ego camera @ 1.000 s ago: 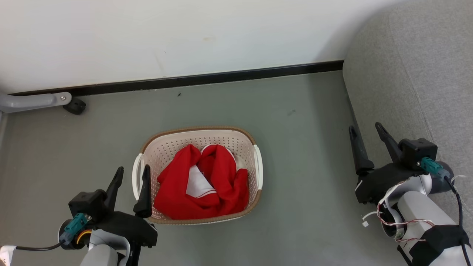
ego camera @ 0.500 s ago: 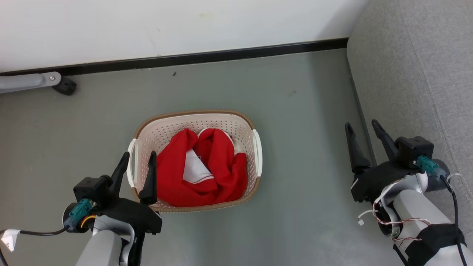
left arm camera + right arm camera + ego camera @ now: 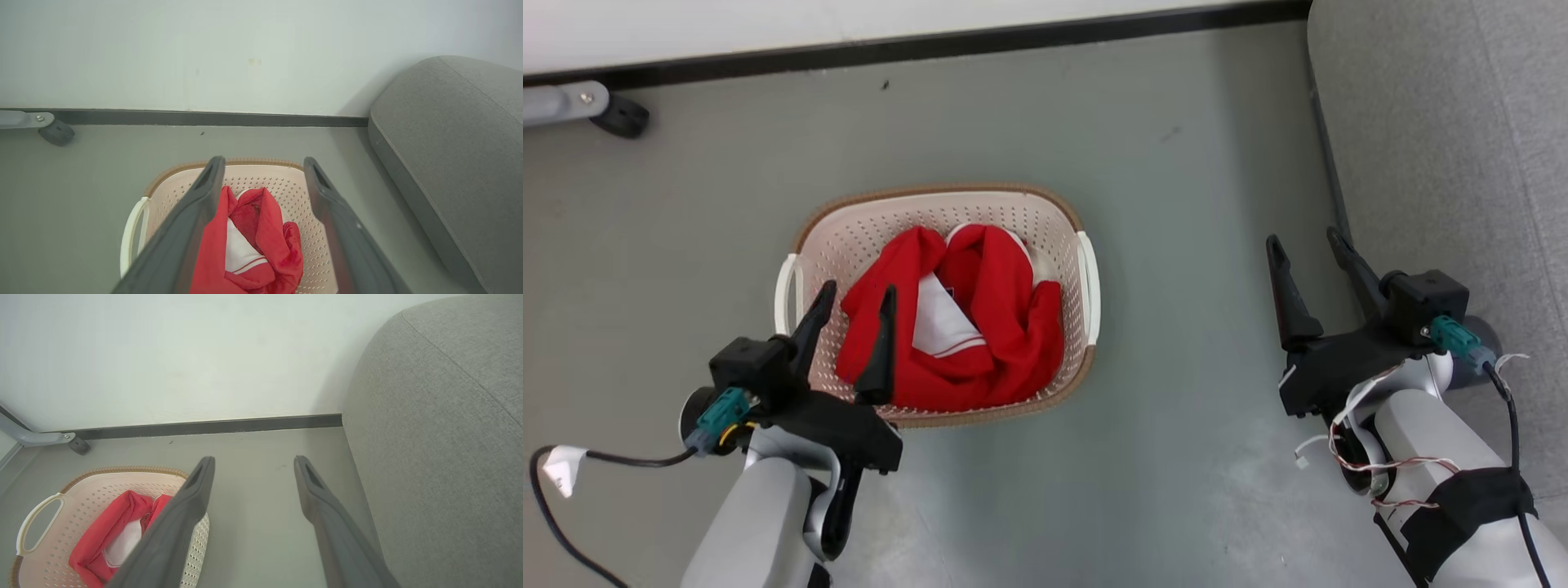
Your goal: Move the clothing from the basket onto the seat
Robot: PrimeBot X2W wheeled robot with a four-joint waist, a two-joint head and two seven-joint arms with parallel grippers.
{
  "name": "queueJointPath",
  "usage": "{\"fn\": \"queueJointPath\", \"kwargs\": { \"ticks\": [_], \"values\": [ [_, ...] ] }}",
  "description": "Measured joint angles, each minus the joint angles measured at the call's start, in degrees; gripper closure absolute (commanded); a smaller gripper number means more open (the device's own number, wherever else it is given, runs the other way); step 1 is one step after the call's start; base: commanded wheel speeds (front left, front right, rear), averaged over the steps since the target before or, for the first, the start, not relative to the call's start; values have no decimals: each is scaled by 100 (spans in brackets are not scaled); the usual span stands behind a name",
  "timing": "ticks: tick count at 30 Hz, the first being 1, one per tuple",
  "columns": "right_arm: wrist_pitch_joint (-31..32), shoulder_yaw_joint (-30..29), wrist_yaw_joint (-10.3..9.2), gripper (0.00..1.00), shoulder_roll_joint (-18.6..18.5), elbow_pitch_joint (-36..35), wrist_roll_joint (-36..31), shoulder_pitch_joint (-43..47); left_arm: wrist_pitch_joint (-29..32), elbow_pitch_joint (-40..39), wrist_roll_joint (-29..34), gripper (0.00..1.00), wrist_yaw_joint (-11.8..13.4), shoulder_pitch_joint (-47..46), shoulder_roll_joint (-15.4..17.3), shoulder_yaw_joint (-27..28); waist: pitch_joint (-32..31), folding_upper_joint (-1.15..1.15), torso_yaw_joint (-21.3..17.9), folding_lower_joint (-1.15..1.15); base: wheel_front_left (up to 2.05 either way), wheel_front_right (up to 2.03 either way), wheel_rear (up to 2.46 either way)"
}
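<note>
Clothing (image 3: 980, 327) heaped in basket (image 3: 947, 192), just ahead of left hand (image 3: 856, 290) poised over its near rim, wide open, empty; right hand (image 3: 1303, 238), also open and empty, is farther off beside seat (image 3: 1445, 163).

You have bright, even, diffuse light. A soft shadow falls on the wall (image 3: 351, 94) beside the seat (image 3: 449, 155). Head view is crisp; the floor (image 3: 1241, 457) shows a faint sheen.

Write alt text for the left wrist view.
Red clothing with a white panel lies bunched in a cream perforated basket on the grey floor, framed by the open left claw. A grey seat stands at right.
</note>
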Motion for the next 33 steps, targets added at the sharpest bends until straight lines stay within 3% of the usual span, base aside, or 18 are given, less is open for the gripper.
{"fn": "queueJointPath", "kwargs": {
  "ticks": [33],
  "values": [
    [-1,-102,-2,0,194,-226,-110,-660,11,887,235,0,-44,-1438,60,-635,1577,0,-285,-1,0,0,0]
  ]
}}
